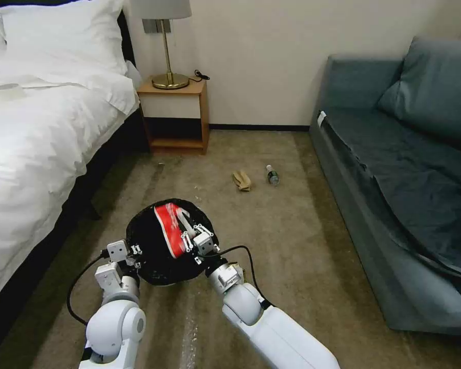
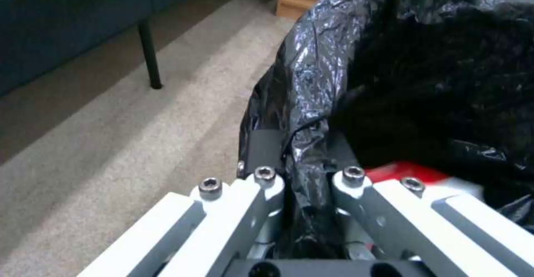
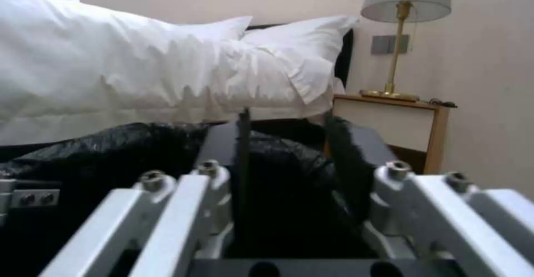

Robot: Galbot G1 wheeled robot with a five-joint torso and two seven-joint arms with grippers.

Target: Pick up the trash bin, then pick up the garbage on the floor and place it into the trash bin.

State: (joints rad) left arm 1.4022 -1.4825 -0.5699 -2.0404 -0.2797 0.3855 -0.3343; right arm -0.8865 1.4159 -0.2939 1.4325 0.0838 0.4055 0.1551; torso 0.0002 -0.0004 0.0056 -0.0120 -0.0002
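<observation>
The trash bin [image 1: 161, 261], lined with a crinkly black bag, stands on the carpet in front of me. My left gripper [image 1: 134, 251] is shut on its near-left rim, and in the left wrist view the black bag [image 2: 311, 81] is pinched in the left gripper [image 2: 298, 152]. A red snack packet [image 1: 169, 228] leans inside the bin's mouth and shows as a red patch [image 2: 406, 170]. My right gripper [image 1: 186, 230] hovers over the bin beside the packet; the right gripper [image 3: 286, 143] is open with black bag behind it. Garbage on the floor: a crumpled tan paper [image 1: 242, 180] and a small clear bottle [image 1: 272, 175].
A white bed [image 1: 36, 133] runs along the left. A wooden nightstand [image 1: 175, 115] with a brass lamp [image 1: 166, 51] stands at the back wall. A blue-grey sofa [image 1: 394, 195] fills the right side. Open carpet lies between them.
</observation>
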